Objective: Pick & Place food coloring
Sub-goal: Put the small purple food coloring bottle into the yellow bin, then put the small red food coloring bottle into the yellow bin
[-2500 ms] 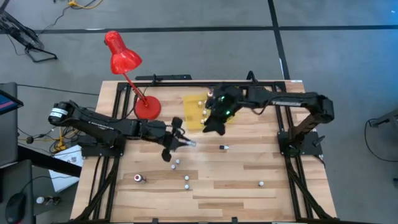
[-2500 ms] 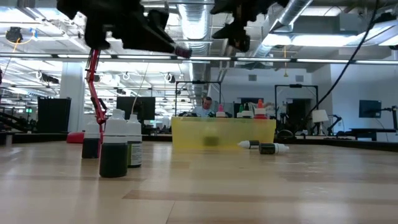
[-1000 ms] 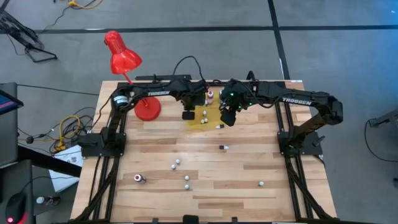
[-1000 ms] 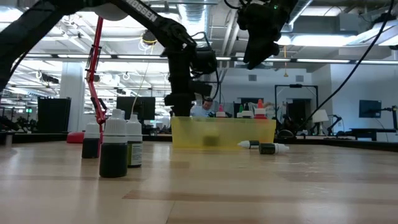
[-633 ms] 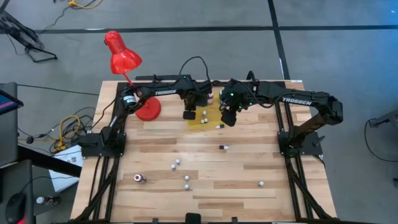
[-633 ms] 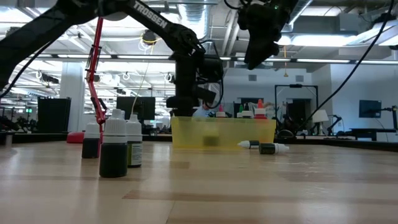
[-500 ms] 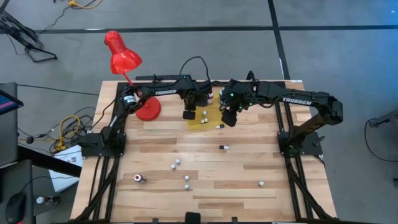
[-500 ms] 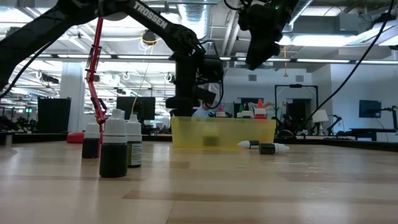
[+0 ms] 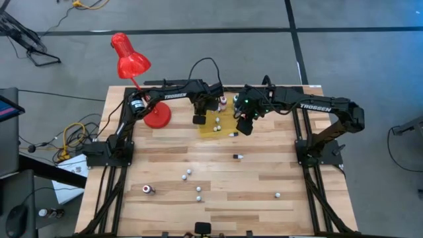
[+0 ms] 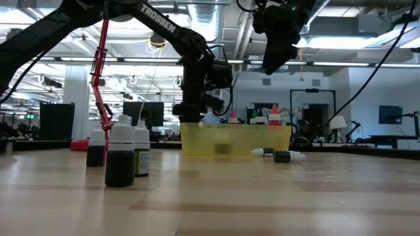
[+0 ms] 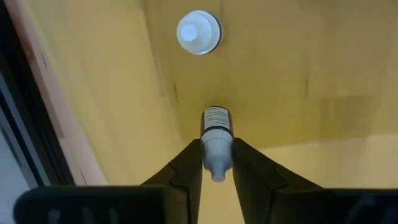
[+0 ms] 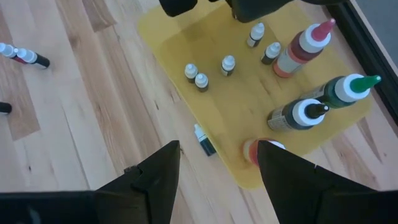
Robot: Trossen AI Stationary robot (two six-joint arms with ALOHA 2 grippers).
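**A:** High view first: we've got the left gripper [image 9: 199,119] over the left edge of the yellow mat [image 9: 227,125], near the red lamp [image 9: 131,63]. In our left wrist view its fingers [image 11: 188,163] are clamped on a small bottle [image 11: 216,142] lying between them, cap toward the camera, right above the mat. Another bottle [image 11: 198,32] stands upright farther along the mat.

**B:** Right gripper [image 9: 244,125] hangs above the mat's right side, jaws spread wide, nothing in them. Our right wrist view shows a cluster of tiny bottles [image 12: 227,64] upright mid-mat, bigger squeeze bottles [image 12: 305,45] along its back edge, and one little bottle [image 12: 203,141] on its side just off the mat's near edge.

**A:** Room to move? The front half of the table [image 9: 165,158] is mostly bare, with a few loose bottles [image 9: 189,173] scattered well apart. One more [image 9: 238,157] lies mid-table.

**B:** Readable writing: "TROSSEN" on both arms. The held bottle's label is too small to read.
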